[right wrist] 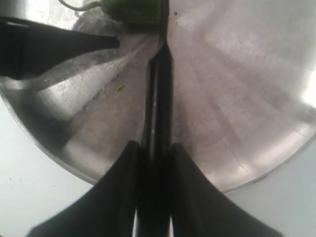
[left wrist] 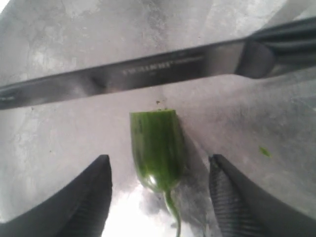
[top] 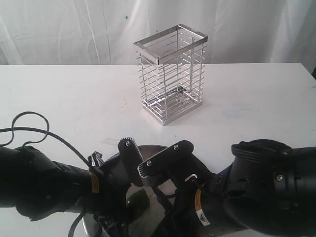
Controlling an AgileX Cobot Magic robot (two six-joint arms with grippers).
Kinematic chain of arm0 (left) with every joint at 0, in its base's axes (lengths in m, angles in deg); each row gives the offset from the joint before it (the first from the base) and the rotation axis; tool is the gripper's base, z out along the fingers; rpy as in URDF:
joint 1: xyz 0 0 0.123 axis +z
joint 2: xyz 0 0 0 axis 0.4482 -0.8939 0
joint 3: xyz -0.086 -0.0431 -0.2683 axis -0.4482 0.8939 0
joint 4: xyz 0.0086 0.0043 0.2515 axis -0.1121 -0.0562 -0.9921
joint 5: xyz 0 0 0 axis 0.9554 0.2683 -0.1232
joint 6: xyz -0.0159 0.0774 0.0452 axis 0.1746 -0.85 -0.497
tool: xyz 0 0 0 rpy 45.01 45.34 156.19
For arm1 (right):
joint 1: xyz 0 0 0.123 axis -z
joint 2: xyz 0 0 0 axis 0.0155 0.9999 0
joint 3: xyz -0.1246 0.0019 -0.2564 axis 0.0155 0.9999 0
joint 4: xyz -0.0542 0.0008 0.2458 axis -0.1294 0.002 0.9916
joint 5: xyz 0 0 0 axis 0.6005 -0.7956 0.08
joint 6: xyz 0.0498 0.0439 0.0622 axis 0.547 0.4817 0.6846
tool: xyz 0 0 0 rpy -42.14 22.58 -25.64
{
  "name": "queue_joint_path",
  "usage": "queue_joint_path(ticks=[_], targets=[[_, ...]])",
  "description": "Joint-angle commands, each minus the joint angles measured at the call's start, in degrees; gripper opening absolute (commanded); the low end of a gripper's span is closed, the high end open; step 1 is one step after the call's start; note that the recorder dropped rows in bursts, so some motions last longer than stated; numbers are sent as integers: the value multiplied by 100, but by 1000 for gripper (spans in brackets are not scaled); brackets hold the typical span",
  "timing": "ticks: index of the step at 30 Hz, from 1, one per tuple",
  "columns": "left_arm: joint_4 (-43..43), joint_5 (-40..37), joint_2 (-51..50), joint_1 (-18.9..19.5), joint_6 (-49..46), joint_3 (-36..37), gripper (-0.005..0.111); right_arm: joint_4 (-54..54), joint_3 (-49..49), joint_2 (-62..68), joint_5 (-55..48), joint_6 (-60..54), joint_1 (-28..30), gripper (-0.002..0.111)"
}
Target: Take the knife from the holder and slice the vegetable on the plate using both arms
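Over the plate (right wrist: 247,98), our right gripper (right wrist: 154,145) is pinching the knife (right wrist: 158,89) while our left gripper (left wrist: 159,159), spread wide, is straddling the vegetable (left wrist: 157,145) lying there untouched, so we are risking it rolling.

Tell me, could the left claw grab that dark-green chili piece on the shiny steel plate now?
Probably yes: the left claw stands open with the dark-green chili piece between its jaws, and the slim black knife lies beyond the cut end.
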Motion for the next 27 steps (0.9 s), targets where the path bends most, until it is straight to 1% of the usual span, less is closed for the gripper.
queue_joint_path(ticks=[1,4,5,8,10,11,14,17,19,22,27], targets=[[-40,144,-244,-29,19,-103,66,-67,19,-71,58,14,11,0],[-40,129,-380,-29,48,-234,64,-67,19,-75,58,-8,11,0],[-40,87,-441,-29,62,-261,59,-67,19,-75,58,-8,11,0],[-40,-114,-550,-29,114,-353,40,-67,19,-75,58,-8,11,0],[-40,-294,-575,-29,370,-377,29,-67,19,-75,58,-8,11,0],[-40,-367,-575,-29,542,-381,27,-67,19,-75,47,-7,11,0],[-17,-602,-575,-29,1451,-444,28,-67,19,-75,21,-31,11,0],[-17,-714,-575,-29,2169,-517,34,-67,19,-75,-15,-41,11,0],[-17,-714,-575,-29,2648,-526,36,-67,19,-75,-93,-41,11,0],[-17,-874,-575,-29,3137,-526,36,-77,19,-75,-115,-90,11,0],[-17,-843,-575,-29,3871,-526,36,-112,19,-75,-115,-90,11,0]])
